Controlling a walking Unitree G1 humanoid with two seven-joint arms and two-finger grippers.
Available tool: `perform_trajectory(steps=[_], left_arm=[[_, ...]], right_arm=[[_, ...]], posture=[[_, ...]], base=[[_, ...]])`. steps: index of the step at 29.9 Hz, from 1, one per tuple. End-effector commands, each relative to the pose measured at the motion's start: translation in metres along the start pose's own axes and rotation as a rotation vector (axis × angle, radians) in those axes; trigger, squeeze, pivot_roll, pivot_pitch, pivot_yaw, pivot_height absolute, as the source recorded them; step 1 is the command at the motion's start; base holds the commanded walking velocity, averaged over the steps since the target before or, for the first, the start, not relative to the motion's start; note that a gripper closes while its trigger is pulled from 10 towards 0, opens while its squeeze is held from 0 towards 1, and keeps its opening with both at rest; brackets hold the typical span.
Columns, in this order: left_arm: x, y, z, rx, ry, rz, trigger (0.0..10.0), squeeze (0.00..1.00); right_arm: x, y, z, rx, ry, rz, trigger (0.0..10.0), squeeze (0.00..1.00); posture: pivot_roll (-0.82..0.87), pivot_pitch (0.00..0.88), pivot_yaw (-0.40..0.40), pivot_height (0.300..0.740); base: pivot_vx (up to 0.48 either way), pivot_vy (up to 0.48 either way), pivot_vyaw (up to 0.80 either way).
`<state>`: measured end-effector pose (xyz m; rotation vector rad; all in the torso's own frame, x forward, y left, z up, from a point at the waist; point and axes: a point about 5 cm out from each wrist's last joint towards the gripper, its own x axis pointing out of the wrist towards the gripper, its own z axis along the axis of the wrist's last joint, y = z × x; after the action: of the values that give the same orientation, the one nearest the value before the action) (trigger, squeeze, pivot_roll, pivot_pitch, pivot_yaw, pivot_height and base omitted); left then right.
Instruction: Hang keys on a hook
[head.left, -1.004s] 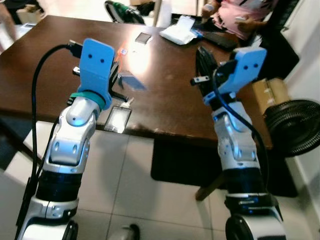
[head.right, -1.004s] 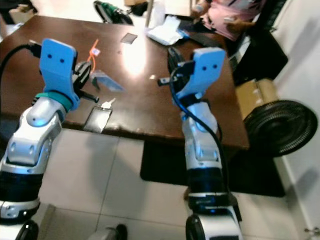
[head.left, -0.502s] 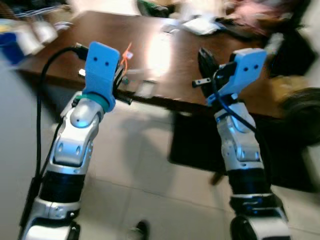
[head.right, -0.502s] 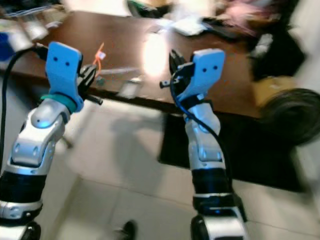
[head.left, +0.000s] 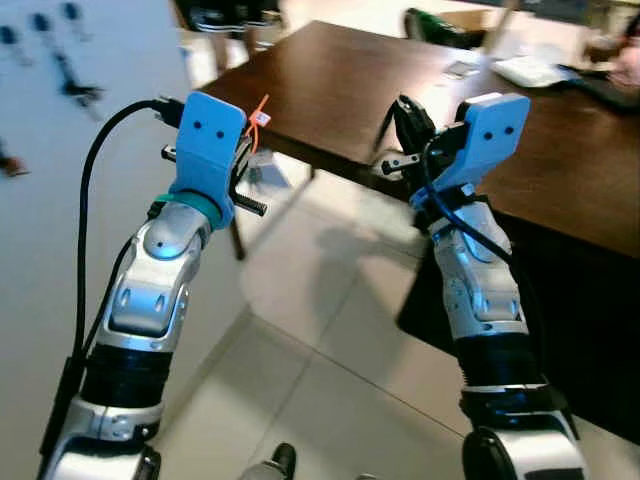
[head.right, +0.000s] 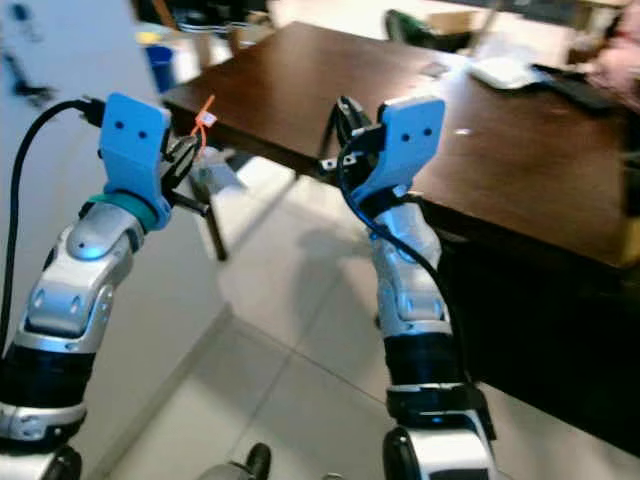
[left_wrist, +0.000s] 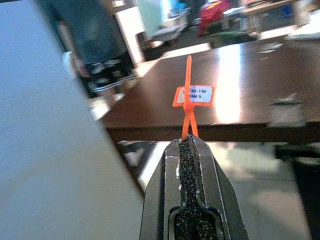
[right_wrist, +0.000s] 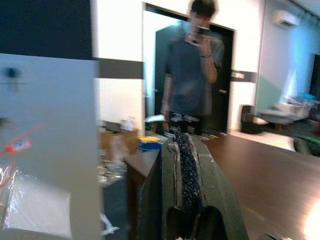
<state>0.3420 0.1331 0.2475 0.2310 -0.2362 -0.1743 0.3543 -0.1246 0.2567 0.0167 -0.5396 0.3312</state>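
My left gripper (left_wrist: 189, 140) is shut on an orange zip tie (left_wrist: 188, 100) that carries a small white label (head.left: 262, 117). A clear pouch (head.right: 214, 178) hangs from the tie below the fingers; I cannot make out what is in it. The gripper is raised at chest height, off the near corner of the brown table (head.left: 350, 90). A white board (head.left: 60, 120) with several dark hooks (head.left: 80, 90) stands to the left, at some distance from the gripper. My right gripper (right_wrist: 182, 137) is shut on nothing and held up over the table's edge (head.left: 405, 115).
A person (right_wrist: 192, 75) stands across the room holding up a phone, and a person's legs (left_wrist: 97, 50) are at the table's far side. Papers (head.left: 535, 68) lie far back on the table. Pale tiled floor (head.left: 330, 330) lies open below the arms.
The camera has swung left: the table has slid to the right and the white board with hooks has come into view. The left gripper still holds the orange tie.
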Motion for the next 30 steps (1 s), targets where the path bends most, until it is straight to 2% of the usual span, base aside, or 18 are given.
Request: perform_trajectory(steps=[1, 11, 17, 30], left_arm=[[0.0, -0.003, -0.005, 0.01, 0.018, -0.015, 10.0, 0.0], [-0.001, -0.006, -0.004, 0.037, 0.007, -0.036, 10.0, 0.0], [0.0, -0.012, -0.003, 0.029, 0.009, -0.059, 10.0, 0.0], [-0.001, -0.014, -0.004, 0.014, 0.022, -0.074, 10.0, 0.0]], right_arm=[[0.0, 0.0, 0.0, -0.004, 0.0, -0.004, 10.0, 0.0], [0.0, 0.001, -0.003, -0.001, 0.007, -0.001, 10.0, 0.0], [-0.001, 0.002, -0.004, 0.002, 0.011, 0.0, 10.0, 0.0], [-0.002, 0.003, -0.004, 0.001, 0.012, 0.003, 10.0, 0.0]], posture=[[0.08, 0.0, 0.081, 0.74], [0.08, 0.0, 0.085, 0.74], [0.09, 0.0, 0.087, 0.74], [0.09, 0.0, 0.09, 0.74]], base=[[0.0, 0.0, 0.8], [0.0, 0.0, 0.79], [0.0, 0.0, 0.79], [0.0, 0.0, 0.79]])
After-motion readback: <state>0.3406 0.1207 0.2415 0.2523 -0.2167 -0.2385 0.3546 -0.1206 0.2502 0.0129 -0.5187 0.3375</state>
